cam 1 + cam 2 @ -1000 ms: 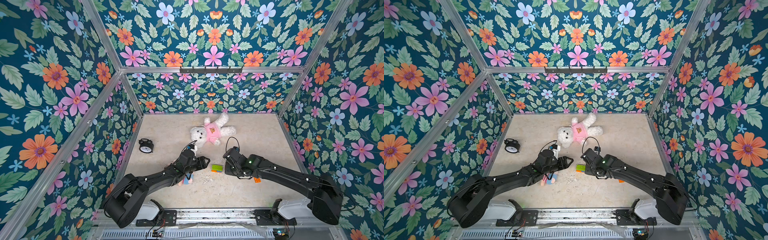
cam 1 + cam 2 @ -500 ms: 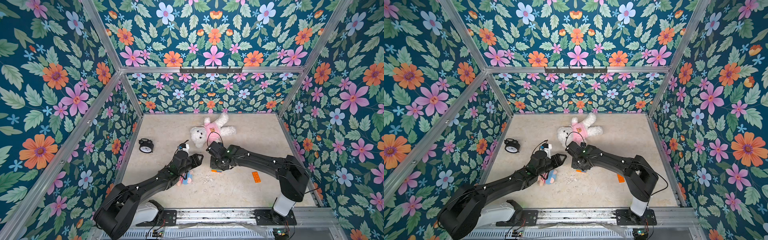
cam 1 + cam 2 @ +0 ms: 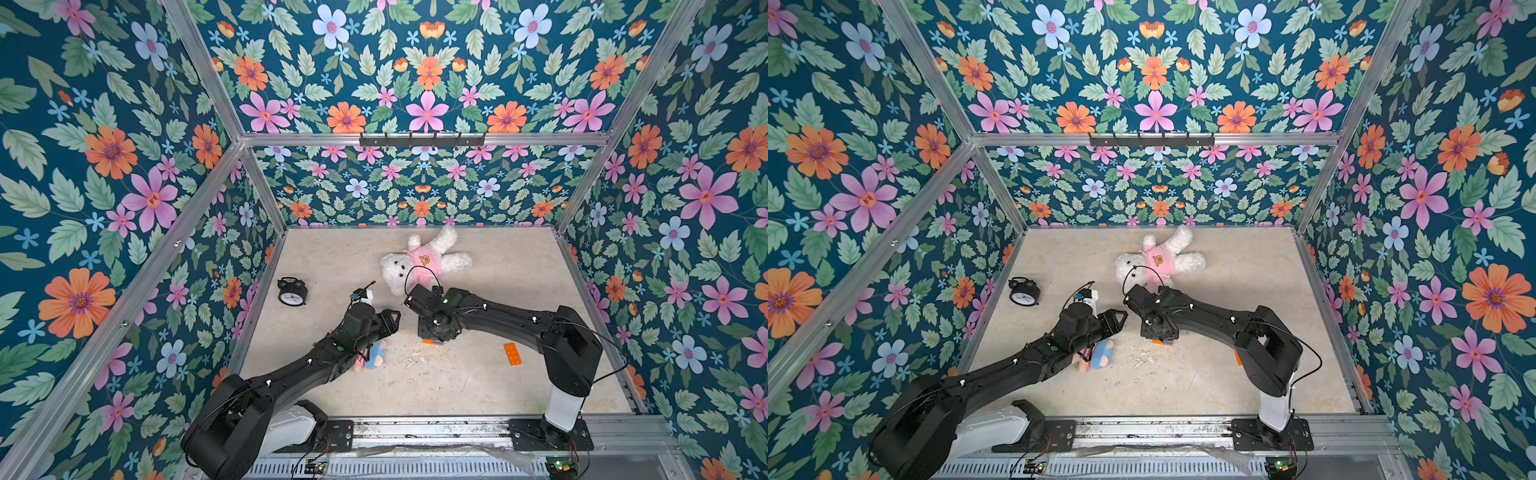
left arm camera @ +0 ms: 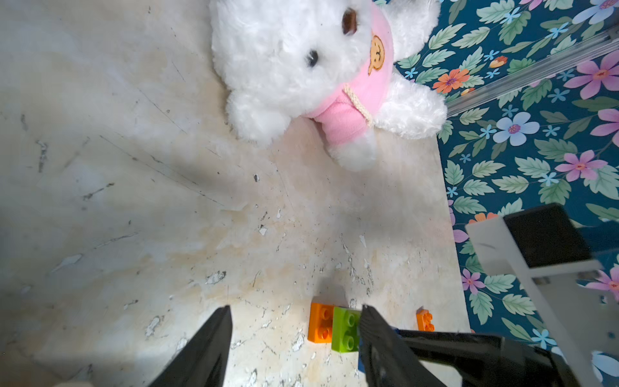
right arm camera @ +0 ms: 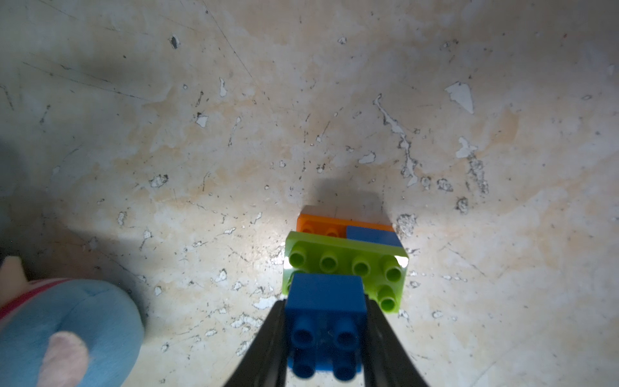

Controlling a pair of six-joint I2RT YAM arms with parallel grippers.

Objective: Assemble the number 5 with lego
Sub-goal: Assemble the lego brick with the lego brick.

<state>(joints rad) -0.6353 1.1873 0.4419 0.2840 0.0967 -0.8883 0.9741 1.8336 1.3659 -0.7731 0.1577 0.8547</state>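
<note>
Just beyond right pincer [image 5: 323, 301] with blue brick [image 5: 324, 335], bear-face patch [image 4: 376, 54] on teddy [image 4: 284, 67].

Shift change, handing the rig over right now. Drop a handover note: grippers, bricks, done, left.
Grippers: the left gripper is open, empty, near the stack. The right gripper is shut on a blue brick, set on the green brick; seating unclear.
Stack so far: orange brick lowest, second blue brick, then green.
A loose orange brick lies apart on the table.
Left: press blue home, add the last orange.
</note>
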